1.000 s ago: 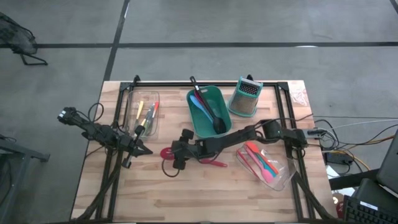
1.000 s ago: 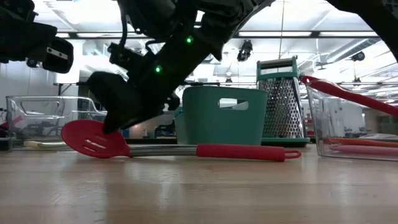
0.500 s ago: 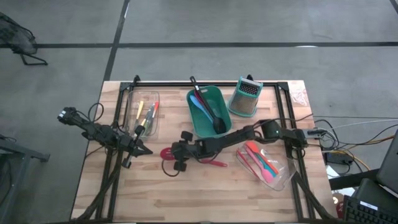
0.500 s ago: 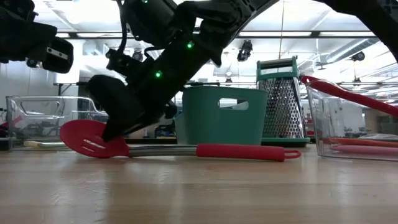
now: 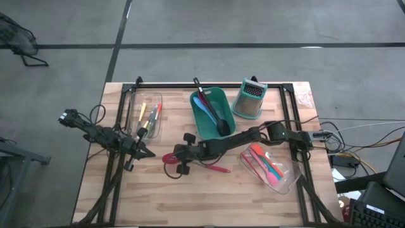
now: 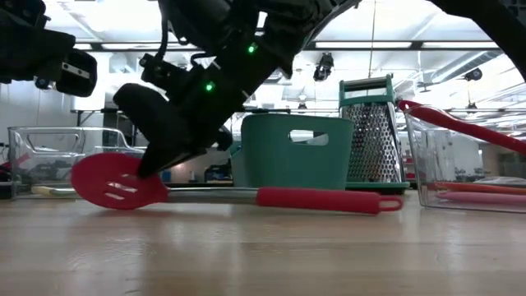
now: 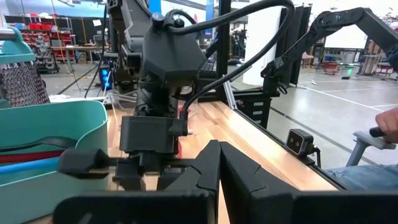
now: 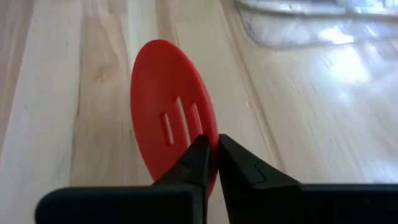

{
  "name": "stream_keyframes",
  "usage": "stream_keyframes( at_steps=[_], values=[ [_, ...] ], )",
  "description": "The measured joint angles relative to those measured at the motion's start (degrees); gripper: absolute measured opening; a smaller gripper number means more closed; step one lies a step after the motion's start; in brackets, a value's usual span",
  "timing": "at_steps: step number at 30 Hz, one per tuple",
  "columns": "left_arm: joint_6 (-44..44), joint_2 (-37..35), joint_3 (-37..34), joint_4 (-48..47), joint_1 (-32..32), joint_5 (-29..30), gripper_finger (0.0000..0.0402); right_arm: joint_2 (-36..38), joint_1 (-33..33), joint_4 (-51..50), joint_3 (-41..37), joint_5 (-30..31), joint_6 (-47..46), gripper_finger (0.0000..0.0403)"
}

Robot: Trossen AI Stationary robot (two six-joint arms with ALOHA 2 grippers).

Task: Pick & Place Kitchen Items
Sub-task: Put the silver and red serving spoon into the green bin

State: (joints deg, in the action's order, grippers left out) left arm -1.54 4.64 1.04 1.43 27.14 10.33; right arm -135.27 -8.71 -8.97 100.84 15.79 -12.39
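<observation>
While the left end effector (image 5: 147, 153) waits pressed together, the right end effector (image 8: 210, 163) pinches the red slotted spatula (image 8: 174, 130).

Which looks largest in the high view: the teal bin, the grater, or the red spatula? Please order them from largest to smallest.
1. Teal bin, clearly the largest.
2. Grater and red spatula: unsure. The grater looks wider, but the spatula may be longer, and the right gripper covers part of it.

table (image 5: 126, 196): wood | on it: red spatula (image 6: 115, 182), teal bin (image 5: 209, 114), grater (image 5: 249, 100), 2 clear trays (image 5: 147, 117)
</observation>
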Motion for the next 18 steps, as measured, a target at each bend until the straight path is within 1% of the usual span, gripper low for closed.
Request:
stream_keyframes(
  at_steps=[6, 14, 16, 18],
  values=[
    [0.0, 0.0, 0.0, 0.0, 0.0, 0.0, 0.0012, 2.2, -1.0, -4.6, 1.4, 0.7, -2.5, 0.0018],
    [0.0, 0.1, 0.0, 0.0, 0.0, 0.0, 0.0012, 3.5, -1.5, -4.7, 5.3, 1.2, -1.9, 0.0018],
    [0.0, 0.1, 0.0, 0.0, 0.0, 0.0, 0.0012, 4.1, -1.5, -6.0, 6.8, 1.4, -0.6, 0.0017],
    [0.0, 0.1, 0.0, -0.1, 0.0, 0.0, 0.0012, 5.0, -1.5, -9.0, 8.3, 2.8, -0.5, 0.0017]
  ],
)
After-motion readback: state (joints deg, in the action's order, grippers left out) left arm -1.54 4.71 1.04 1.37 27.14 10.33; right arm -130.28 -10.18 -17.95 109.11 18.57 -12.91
